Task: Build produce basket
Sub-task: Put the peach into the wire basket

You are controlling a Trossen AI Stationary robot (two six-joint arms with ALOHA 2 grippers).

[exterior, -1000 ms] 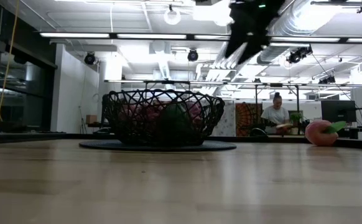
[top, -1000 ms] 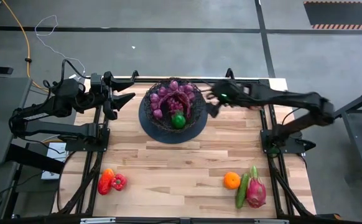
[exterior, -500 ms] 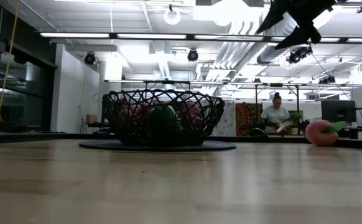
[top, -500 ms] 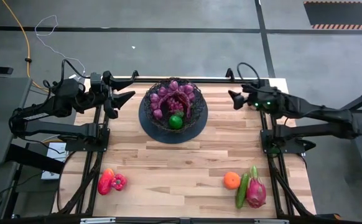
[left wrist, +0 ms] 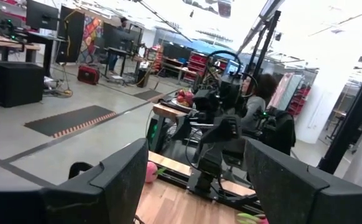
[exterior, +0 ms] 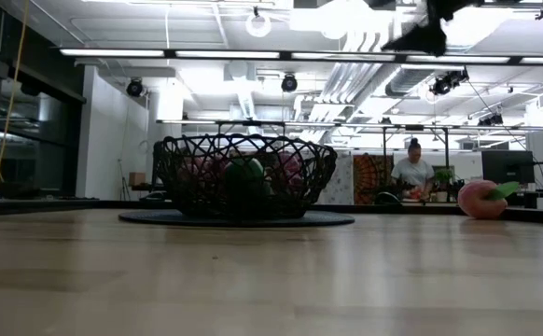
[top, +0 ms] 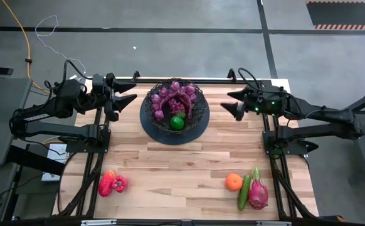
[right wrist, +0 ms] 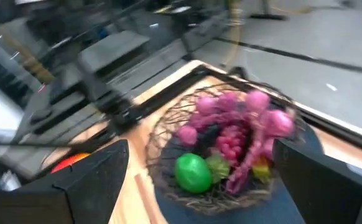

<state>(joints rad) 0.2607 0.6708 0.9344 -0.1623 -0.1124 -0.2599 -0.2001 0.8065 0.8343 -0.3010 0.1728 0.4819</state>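
You pulled the right gripper (top: 228, 103) back from the basket (top: 174, 110), jaws wide and empty; the green fruit (top: 178, 122) stayed inside. Next, the orange (top: 233, 182) waited nearer you.

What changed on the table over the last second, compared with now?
The right tool pulled back from the basket toward the table's right side, open and empty. The green fruit it was beside a second ago now sits free in the basket. The left tool, red peppers, orange, cucumber and dragon fruit stayed put.
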